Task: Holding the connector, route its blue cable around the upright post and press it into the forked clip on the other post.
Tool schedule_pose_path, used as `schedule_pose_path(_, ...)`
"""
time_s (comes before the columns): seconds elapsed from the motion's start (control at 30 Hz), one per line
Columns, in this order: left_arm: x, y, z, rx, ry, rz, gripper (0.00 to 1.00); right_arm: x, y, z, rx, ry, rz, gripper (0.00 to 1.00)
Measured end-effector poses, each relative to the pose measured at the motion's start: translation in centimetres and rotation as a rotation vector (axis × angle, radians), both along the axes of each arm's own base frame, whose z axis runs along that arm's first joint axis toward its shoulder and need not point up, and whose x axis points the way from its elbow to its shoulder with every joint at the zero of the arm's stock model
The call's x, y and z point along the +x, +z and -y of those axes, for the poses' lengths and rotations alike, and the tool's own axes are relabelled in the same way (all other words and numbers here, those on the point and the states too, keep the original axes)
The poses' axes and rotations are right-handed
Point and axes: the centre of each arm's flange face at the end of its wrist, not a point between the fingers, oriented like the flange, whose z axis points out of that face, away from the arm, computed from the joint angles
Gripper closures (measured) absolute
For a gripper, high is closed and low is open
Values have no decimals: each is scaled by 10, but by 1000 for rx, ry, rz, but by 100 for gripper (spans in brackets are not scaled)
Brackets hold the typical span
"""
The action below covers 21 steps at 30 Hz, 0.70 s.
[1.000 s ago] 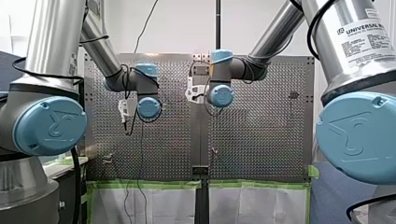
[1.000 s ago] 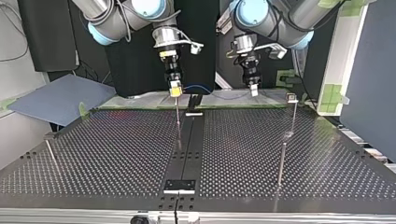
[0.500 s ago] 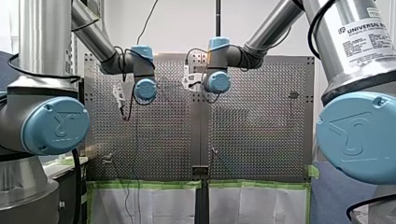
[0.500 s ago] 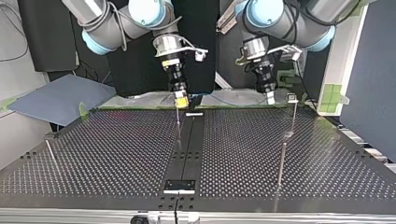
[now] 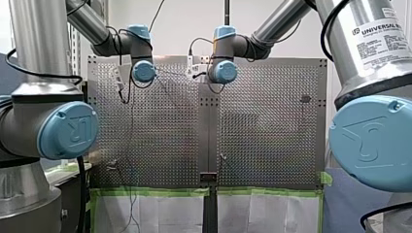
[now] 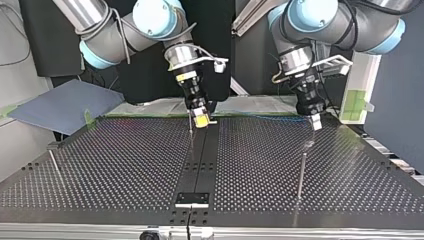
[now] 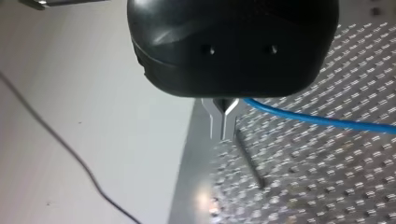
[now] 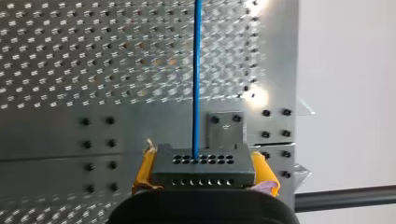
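Shiny metal table [image 6: 125, 165] full of little holes spreads out wide and flat. My right gripper [image 6: 201, 120] hangs just beside the thin post [image 6: 190, 131], and its yellow pads squeeze tight on the dark connector [image 8: 204, 169] with rows of small holes. My left gripper [image 6: 315, 121] hangs right beside the other post, off to one side, with its metal fingers pinched on the blue cable [image 8: 197, 70]. That cable runs straight out of the connector.
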Motion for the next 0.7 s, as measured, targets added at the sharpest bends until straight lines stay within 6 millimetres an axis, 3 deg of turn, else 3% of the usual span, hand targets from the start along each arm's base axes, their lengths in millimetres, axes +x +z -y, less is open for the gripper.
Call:
schedule_pose_path(0.43,34,37,-30,25,4,-4,100,9,46,12,-26,10,30,100)
schedule_pose_path(0.7,51,52,-34,28,-12,-24,100,12,78,22,-62,8,71,100)
